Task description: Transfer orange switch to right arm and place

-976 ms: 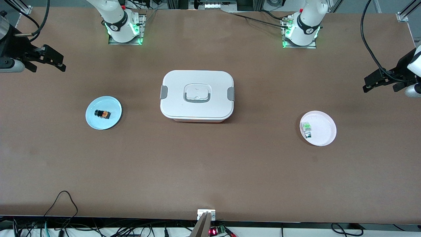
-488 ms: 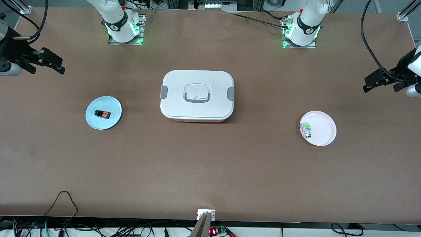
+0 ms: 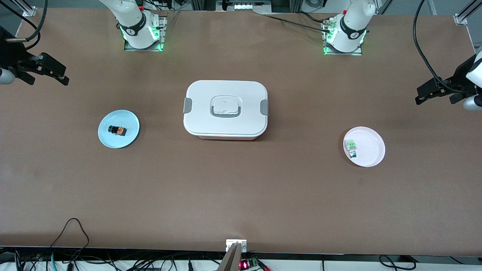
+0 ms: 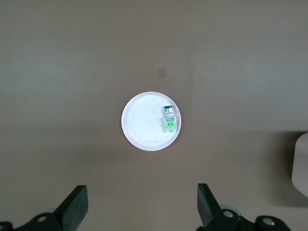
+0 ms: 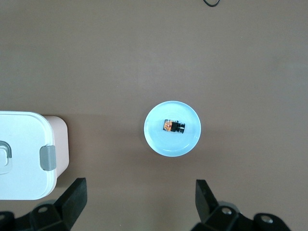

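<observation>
The orange switch (image 3: 117,130) lies on its side on a light blue plate (image 3: 127,119) toward the right arm's end of the table. It also shows in the right wrist view (image 5: 173,126), on the plate (image 5: 158,143). My right gripper (image 3: 64,76) is open and empty, up in the air over the table's edge at its own end, apart from the plate; its jaws stand wide in the right wrist view (image 5: 140,193). My left gripper (image 3: 418,96) is open and empty, up over its end of the table (image 4: 143,198).
A closed white lunch box (image 3: 226,109) with grey clips stands mid-table. A green-and-white switch (image 3: 351,147) lies on a pale pink plate (image 3: 372,150) toward the left arm's end, also in the left wrist view (image 4: 169,119). Cables lie at the table's front edge.
My right gripper has drawn away toward its end of the table, farther from the blue plate. The left arm, both switches and the plates have not moved.
</observation>
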You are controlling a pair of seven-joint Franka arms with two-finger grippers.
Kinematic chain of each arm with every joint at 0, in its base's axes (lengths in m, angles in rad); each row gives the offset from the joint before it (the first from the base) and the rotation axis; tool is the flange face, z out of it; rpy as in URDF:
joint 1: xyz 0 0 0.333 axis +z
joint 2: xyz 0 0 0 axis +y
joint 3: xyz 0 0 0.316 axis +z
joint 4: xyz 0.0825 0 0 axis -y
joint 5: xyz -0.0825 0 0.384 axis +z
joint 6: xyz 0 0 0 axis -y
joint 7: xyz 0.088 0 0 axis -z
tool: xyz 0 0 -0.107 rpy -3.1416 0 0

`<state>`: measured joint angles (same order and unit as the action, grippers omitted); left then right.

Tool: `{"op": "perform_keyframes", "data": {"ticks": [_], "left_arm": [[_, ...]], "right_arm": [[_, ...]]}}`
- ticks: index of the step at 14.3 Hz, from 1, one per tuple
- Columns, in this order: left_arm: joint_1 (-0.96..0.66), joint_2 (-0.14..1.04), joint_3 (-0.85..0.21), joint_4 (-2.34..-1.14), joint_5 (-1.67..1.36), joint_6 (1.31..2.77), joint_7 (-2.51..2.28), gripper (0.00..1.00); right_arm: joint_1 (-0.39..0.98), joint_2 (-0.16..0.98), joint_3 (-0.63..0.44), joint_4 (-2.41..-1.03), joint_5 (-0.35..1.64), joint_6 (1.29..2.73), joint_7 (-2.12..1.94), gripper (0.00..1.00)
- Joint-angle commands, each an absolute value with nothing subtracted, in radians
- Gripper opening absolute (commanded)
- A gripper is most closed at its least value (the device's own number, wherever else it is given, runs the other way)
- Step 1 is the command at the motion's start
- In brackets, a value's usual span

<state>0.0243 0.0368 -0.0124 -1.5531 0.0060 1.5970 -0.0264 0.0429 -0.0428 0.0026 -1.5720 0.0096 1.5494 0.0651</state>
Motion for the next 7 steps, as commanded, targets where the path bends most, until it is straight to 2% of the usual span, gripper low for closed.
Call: {"op": "perform_keyframes", "data": {"ticks": [1,7], "left_arm": [[0.026,0.046,-0.012,-1.525,0.006,1.568,-0.018,1.00],[0.026,0.046,-0.012,-1.523,0.003,1.562,-0.017,1.00]], "right_arm": [[0.031,-0.023,0.015,-1.537,-0.009,1.500,0.074,1.00],[0.029,-0.023,0.012,-1.537,-0.009,1.500,0.072,1.00]]}}
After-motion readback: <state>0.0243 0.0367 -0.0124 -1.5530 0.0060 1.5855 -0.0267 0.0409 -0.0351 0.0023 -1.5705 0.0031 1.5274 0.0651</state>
